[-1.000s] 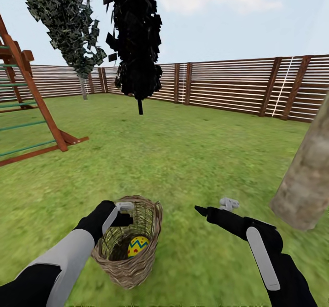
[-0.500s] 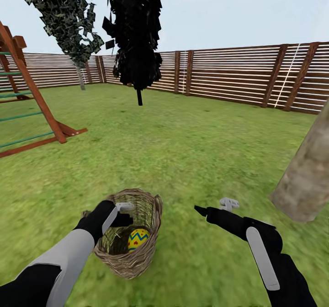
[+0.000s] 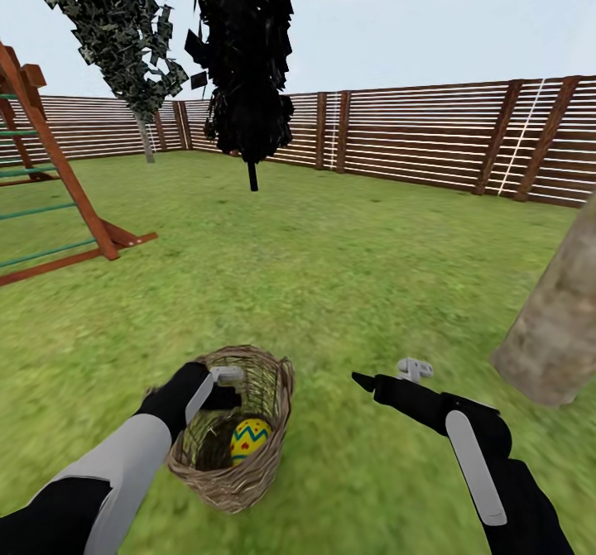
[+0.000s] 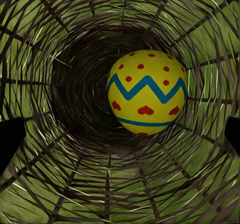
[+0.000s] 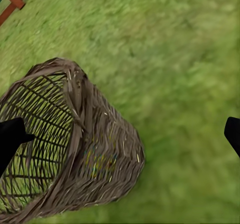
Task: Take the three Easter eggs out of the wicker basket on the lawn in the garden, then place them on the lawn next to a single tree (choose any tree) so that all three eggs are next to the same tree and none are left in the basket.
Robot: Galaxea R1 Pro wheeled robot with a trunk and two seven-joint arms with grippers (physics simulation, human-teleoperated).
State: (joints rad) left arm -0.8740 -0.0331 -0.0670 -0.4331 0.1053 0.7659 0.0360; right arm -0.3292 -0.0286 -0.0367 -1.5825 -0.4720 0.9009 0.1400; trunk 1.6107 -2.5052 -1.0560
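The wicker basket (image 3: pixel 217 474) stands on the lawn (image 3: pixel 331 274) just ahead of me, tipped slightly. One yellow Easter egg (image 3: pixel 250 441) with red dots and blue zigzags lies inside it, and the left wrist view looks down at this egg (image 4: pixel 146 92) through the basket's open mouth. My left gripper (image 3: pixel 225 383) hangs open in the basket's mouth, above the egg and apart from it. My right gripper (image 3: pixel 366 381) is open over the grass to the basket's right, holding nothing. The right wrist view takes in the basket (image 5: pixel 100 159) from the side.
A thick pale tree trunk (image 3: pixel 553 332) rises from the grass close on the right. A near-black columnar tree (image 3: pixel 247 67) and a leafy thin tree (image 3: pixel 124 34) stand farther off. The wooden play frame (image 3: pixel 58 191) is at the left, the slat fence (image 3: pixel 430 137) behind.
The whole view shifted a second ago as the camera moved, then settled. Both arms hold the same pose. The basket and egg sit a touch lower in the picture.
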